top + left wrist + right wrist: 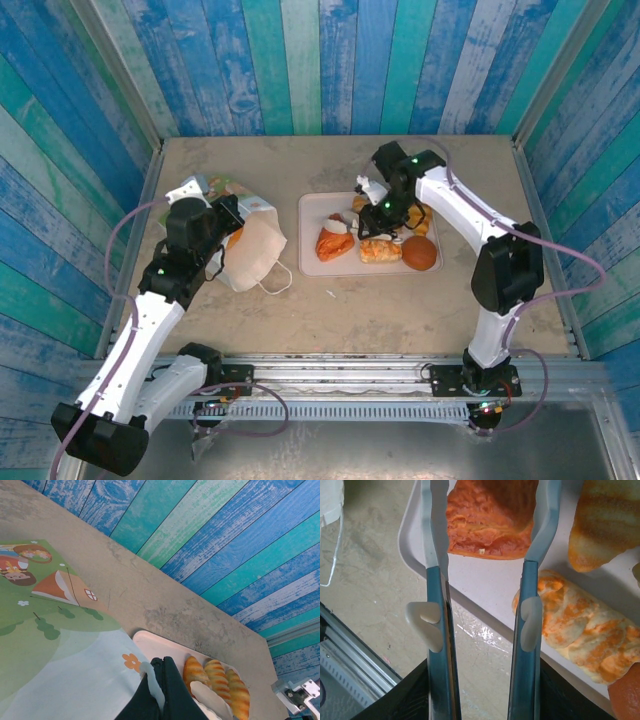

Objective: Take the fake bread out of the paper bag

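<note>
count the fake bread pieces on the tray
6 plainly: an orange croissant at the left, a striped roll beside it, a round brown bun at the right, and three golden croissants behind them. The right arm may hide more.

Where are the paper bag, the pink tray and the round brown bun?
paper bag (255, 252): top view, its white panel.
pink tray (313, 208): top view, bare far-left corner.
round brown bun (420, 253): top view, its middle.
</note>
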`<action>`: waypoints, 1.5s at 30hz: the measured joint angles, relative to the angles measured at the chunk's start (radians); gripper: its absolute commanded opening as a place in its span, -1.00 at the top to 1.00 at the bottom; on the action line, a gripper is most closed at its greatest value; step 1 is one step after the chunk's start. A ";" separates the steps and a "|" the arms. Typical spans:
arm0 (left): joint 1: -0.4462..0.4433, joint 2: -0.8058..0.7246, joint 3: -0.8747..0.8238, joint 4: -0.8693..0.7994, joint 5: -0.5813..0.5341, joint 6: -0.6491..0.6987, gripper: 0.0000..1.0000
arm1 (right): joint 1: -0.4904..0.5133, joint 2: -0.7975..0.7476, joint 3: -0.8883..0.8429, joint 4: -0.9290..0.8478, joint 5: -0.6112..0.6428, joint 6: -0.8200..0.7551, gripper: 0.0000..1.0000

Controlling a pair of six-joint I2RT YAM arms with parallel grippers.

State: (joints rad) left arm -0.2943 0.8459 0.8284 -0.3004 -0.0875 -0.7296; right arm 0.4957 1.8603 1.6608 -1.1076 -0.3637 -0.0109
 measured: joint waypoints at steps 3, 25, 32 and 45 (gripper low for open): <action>0.000 0.000 -0.001 0.000 0.002 0.000 1.00 | 0.016 0.029 0.010 0.000 0.021 0.000 0.02; 0.000 0.000 -0.001 0.001 0.014 0.000 1.00 | 0.137 0.102 0.053 -0.077 0.095 -0.126 0.20; 0.000 0.000 -0.002 0.001 0.018 0.000 1.00 | 0.143 0.099 0.046 -0.089 0.130 -0.187 0.23; 0.000 -0.004 -0.021 0.001 0.018 0.000 1.00 | 0.127 0.021 -0.047 -0.063 0.068 0.015 0.21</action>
State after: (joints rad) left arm -0.2943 0.8421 0.8078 -0.2996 -0.0700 -0.7300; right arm 0.6231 1.8812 1.6142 -1.1702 -0.2955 0.0044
